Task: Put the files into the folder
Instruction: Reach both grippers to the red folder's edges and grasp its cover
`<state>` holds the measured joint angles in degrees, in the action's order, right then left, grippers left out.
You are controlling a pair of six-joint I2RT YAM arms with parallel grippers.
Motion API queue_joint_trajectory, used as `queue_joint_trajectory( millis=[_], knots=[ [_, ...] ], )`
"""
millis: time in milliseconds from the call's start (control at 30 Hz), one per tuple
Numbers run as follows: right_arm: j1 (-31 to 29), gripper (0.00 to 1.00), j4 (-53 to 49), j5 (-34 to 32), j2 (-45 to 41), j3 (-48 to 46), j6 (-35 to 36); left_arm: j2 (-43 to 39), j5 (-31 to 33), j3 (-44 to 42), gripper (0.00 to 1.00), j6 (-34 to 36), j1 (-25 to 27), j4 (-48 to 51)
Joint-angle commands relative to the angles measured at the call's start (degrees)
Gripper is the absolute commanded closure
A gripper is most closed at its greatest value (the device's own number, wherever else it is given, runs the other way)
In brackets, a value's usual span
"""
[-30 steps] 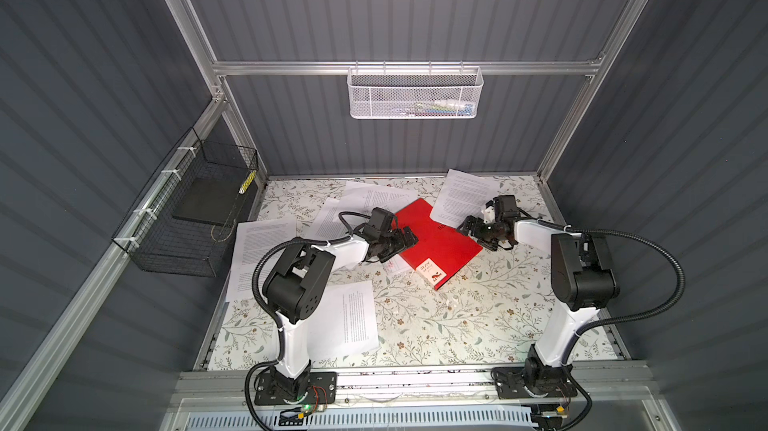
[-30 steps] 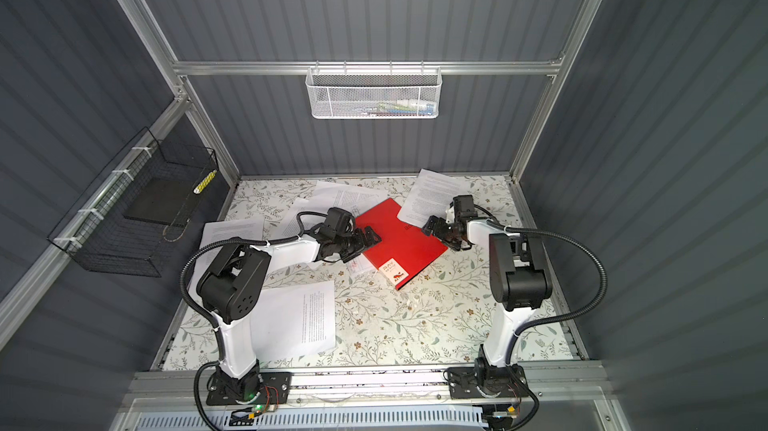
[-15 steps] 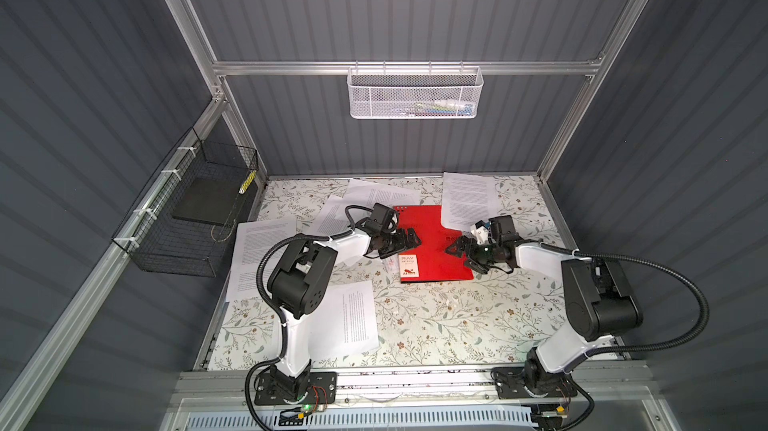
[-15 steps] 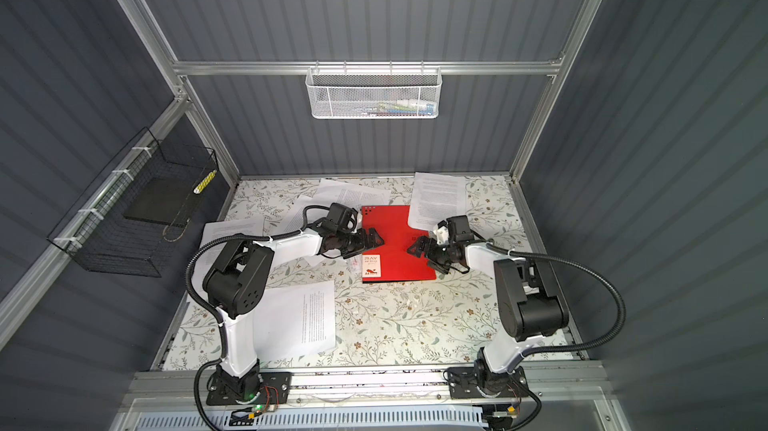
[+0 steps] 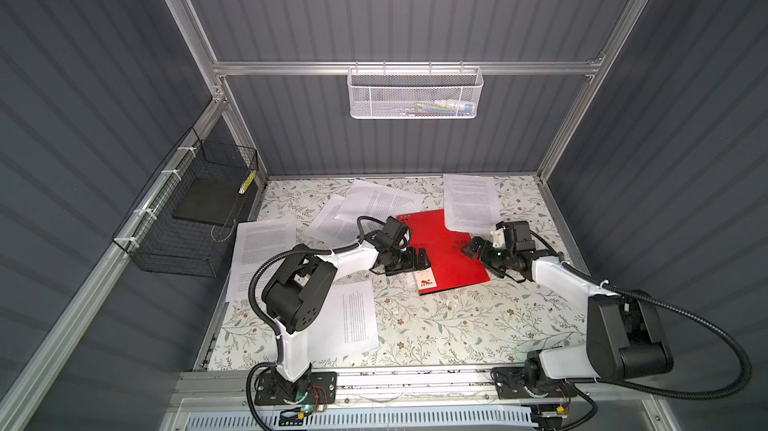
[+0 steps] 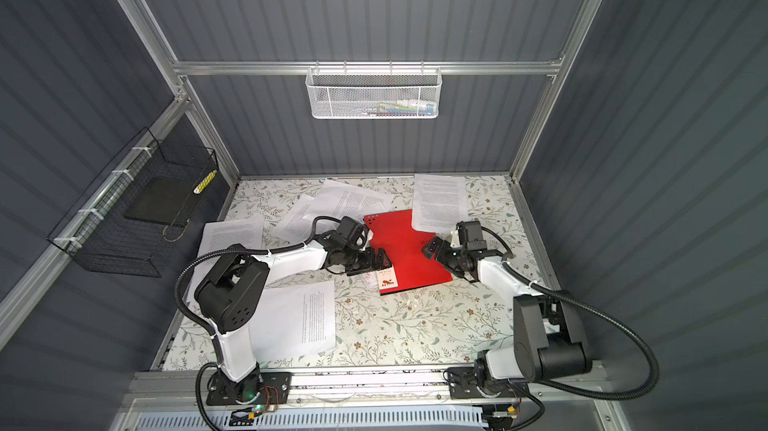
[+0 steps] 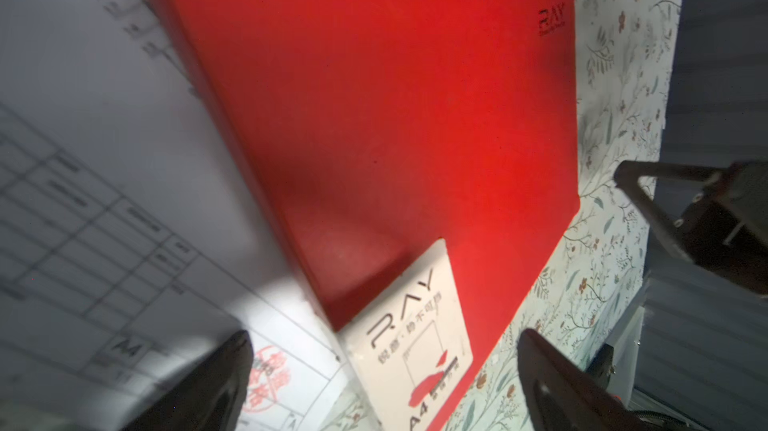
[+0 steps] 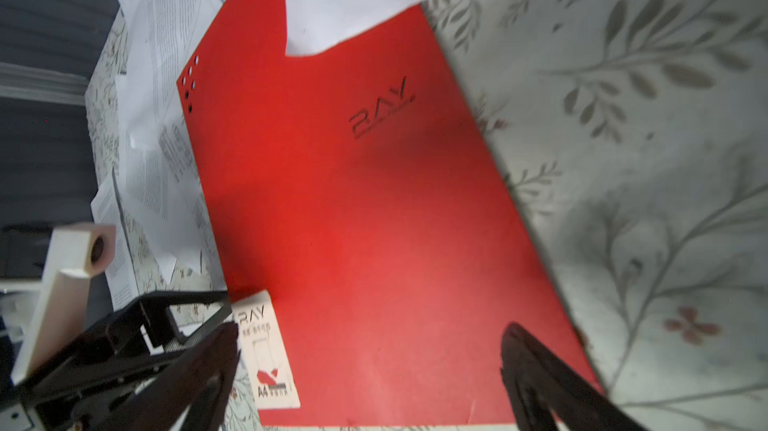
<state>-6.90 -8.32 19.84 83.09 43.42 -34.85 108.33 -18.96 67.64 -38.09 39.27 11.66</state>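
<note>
Both wide open, gripping nothing. Closed red folder [image 5: 444, 250] flat on bench [image 5: 478, 325] between left jaws and right jaws, pale label [image 7: 409, 333] right at left jaws. Loose files [image 5: 374, 204] around, one sheet [image 5: 469, 204] overlapping folder edge near right jaws.

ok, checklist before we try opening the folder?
1. Folder lying flat and closed, red side up: ok.
2. Left end effector open, at the folder's edge beside the corner label: ok.
3. Right end effector open, over the folder's opposite side: ok.
4. Folder top free of paper: not ok, a printed sheet overlaps its far corner.
5. Left end effector hooked under the folder's edge: cannot tell.
6. Files inside: not ok, loose sheets lie scattered on the table.
</note>
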Motion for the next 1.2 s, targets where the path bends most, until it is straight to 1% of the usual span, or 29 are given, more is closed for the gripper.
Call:
queue_joint_trajectory(
  millis=[0,67,233,267,367,400,500,567,667,800,1033,1167],
  knots=[
    [0.79,0.01,-1.34,-2.56,4.54,4.08,2.9,0.73,2.07,3.38,0.0,-1.01,-0.81,2.01],
    [1.0,0.01,-0.92,-1.25,7.6,6.13,3.29,2.14,1.52,5.19,0.0,-1.29,-1.24,1.37],
    [1.77,0.01,1.33,-1.2,13.25,8.9,2.02,6.83,0.51,9.7,0.01,-1.37,-2.67,0.61],
    [1.87,0.01,1.81,1.04,14.05,9.24,1.88,7.86,0.5,10.65,0.01,-1.1,-2.77,0.66],
    [1.93,0.01,1.64,0.95,15.98,10.77,1.77,10.2,0.5,12.87,0.01,0.3,-2.84,2.2],
    [1.97,0.01,1.58,1.07,16.43,11.14,1.77,10.81,0.5,15.4,0.01,0.5,-2.91,2.65],
    [1.86,0.01,-0.25,1.28,17.78,12.74,2.29,12.33,-1.28,16.55,0.01,1.46,-2.88,3.39],
    [1.89,0.01,-0.39,0.97,18.26,12.77,2.48,13.18,-1.6,17.12,0.0,2.08,-2.94,3.94],
    [1.8,0.01,-1.69,2.19,19.5,13.59,3.28,14.03,-2.07,17.78,0.01,3.16,-2.97,4.38],
    [1.78,0.01,-0.68,5.52,18.81,12.59,3.04,15.43,-2.66,19.58,0.0,4.98,-2.97,5.82],
    [1.8,0.01,1.21,13.68,16.23,10.98,2.46,17.06,-2.67,21.43,0.0,7.49,-3.49,8.14],
    [1.19,0.01,0.64,14.0,12.22,9.95,2.43,17.5,-2.49,21.88,0.0,8.81,-3.66,9.46]
  ],
)
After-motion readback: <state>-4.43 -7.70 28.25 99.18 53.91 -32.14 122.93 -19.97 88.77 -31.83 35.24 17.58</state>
